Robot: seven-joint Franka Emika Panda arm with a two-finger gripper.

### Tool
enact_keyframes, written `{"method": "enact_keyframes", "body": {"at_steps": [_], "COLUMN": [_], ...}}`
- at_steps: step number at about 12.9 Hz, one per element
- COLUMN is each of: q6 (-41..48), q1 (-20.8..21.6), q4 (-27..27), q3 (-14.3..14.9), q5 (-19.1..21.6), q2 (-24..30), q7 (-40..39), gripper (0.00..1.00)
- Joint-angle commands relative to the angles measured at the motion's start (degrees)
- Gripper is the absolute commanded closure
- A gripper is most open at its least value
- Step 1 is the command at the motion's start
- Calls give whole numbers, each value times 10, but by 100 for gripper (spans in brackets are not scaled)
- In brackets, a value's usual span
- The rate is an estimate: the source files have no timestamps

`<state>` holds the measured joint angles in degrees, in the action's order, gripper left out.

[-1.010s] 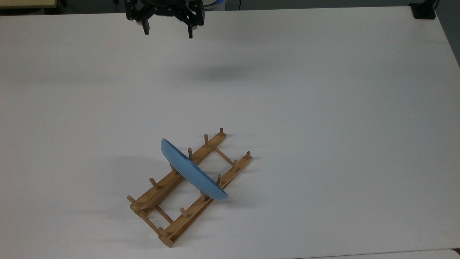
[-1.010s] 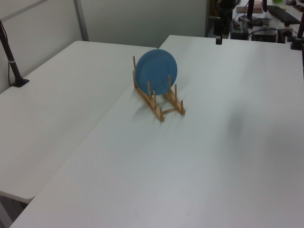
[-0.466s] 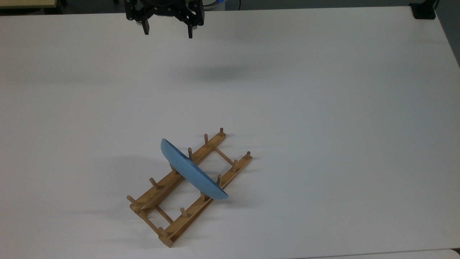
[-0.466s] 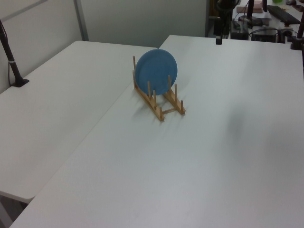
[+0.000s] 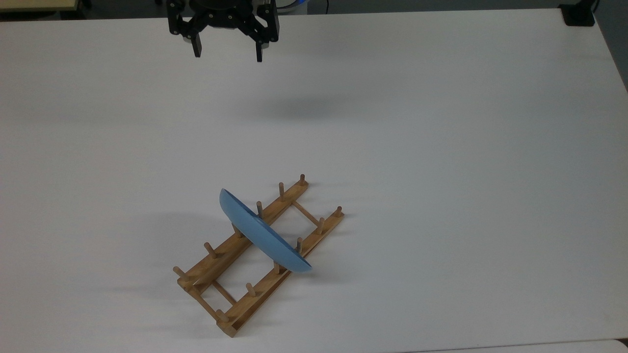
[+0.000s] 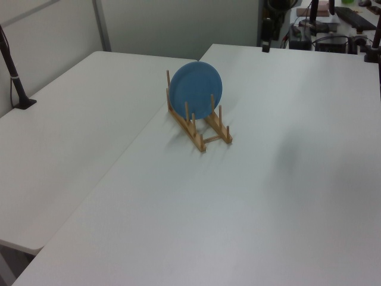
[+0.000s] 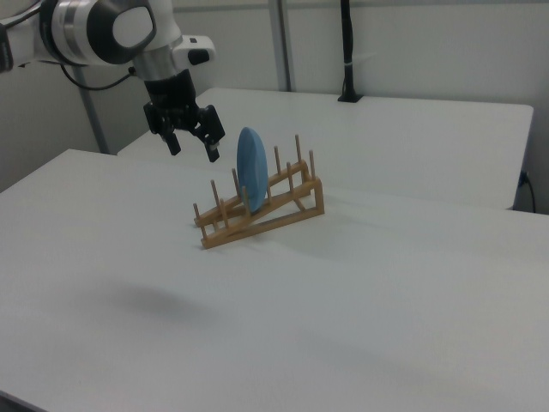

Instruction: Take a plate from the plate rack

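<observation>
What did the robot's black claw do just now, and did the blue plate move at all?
The black two-finger gripper slid a little down the top view, toward the round blue plate, with its fingers open and holding nothing. The plate stayed standing on edge between the pegs of the light-brown wooden plate rack, which did not move either.

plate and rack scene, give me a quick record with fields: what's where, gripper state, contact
plate: blue, standing on edge between the pegs
plate rack: wooden, lying diagonally on the white table
gripper: open, holding nothing, near the top view's upper edge, raised above the table
contact: none between gripper and plate
task state: plate not yet picked
</observation>
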<state>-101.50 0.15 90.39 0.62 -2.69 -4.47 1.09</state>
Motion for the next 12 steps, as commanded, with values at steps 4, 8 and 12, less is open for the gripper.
{"method": "enact_keyframes", "body": {"at_steps": [4, 8, 12], "q6": [-209, -316, -369], "q1": [14, 30, 43], "q4": [-18, -20, -21], "q3": [-3, -3, -2], "q5": [-58, -172, -305], "q2": [-69, -121, -167], "q7": [61, 145, 230], "gripper": [0, 9, 29]}}
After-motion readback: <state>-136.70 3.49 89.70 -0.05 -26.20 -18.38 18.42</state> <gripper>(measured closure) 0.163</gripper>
